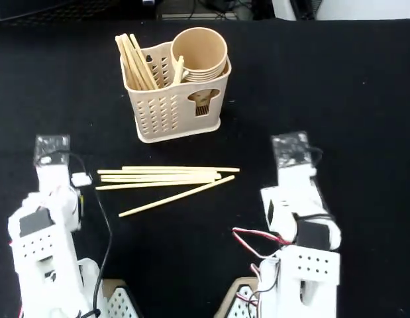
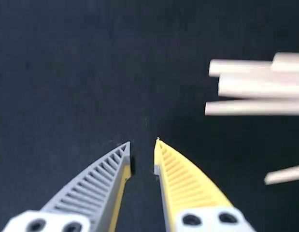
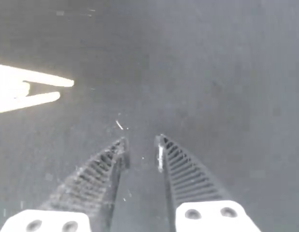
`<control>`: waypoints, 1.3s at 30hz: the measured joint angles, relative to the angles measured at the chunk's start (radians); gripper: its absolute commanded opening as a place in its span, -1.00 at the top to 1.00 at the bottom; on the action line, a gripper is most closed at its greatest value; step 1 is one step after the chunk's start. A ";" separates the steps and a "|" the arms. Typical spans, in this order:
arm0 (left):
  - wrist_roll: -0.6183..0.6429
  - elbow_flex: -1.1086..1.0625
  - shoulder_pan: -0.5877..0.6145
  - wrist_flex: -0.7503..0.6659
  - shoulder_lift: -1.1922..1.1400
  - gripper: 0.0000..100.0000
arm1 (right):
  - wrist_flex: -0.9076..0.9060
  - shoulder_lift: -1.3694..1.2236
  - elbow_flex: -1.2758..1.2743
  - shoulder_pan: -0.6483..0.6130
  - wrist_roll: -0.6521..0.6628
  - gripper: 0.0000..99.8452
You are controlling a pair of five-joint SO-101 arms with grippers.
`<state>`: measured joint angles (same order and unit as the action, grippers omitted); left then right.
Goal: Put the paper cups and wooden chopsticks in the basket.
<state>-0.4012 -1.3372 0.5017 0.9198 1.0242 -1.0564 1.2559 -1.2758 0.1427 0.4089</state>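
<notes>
The loose wooden chopsticks [image 1: 168,179] are lying in a bunch on the black worktop [image 1: 337,99], in front of the basket [image 1: 171,109] and between the two arms. The paper cups [image 1: 199,50] are already sitting in the basket. The left pincer [image 2: 142,147] is moving near the stick ends, tips nearly together, holding nothing. I think it should be opening wide and pinching one stick. The sticks are touching, so a neighbour may be getting dragged along. The right pincer [image 3: 141,145] is moving, partly open and empty too.

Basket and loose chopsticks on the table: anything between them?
No. High view: bare black table between the basket and the loose chopsticks.
</notes>
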 measured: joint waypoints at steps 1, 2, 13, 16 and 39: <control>-0.015 -0.025 0.005 0.000 0.000 0.80 | -0.044 0.000 0.048 -0.026 0.038 0.80; -0.021 -0.048 0.008 0.000 0.000 0.80 | -0.091 0.000 0.092 -0.054 0.069 0.79; -0.028 -0.132 0.017 -0.038 0.018 0.81 | -0.259 -0.163 0.261 -0.390 0.080 0.79; -0.028 -0.132 0.017 -0.038 0.020 0.81 | -0.252 -0.318 0.308 -0.488 0.075 0.79; -0.028 -0.132 0.017 -0.038 0.020 0.81 | 0.127 -1.178 0.559 -0.717 0.167 0.48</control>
<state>-0.4289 -1.4691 0.5186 0.8815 1.0441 -0.9291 0.0775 -0.7173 -0.5738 0.5762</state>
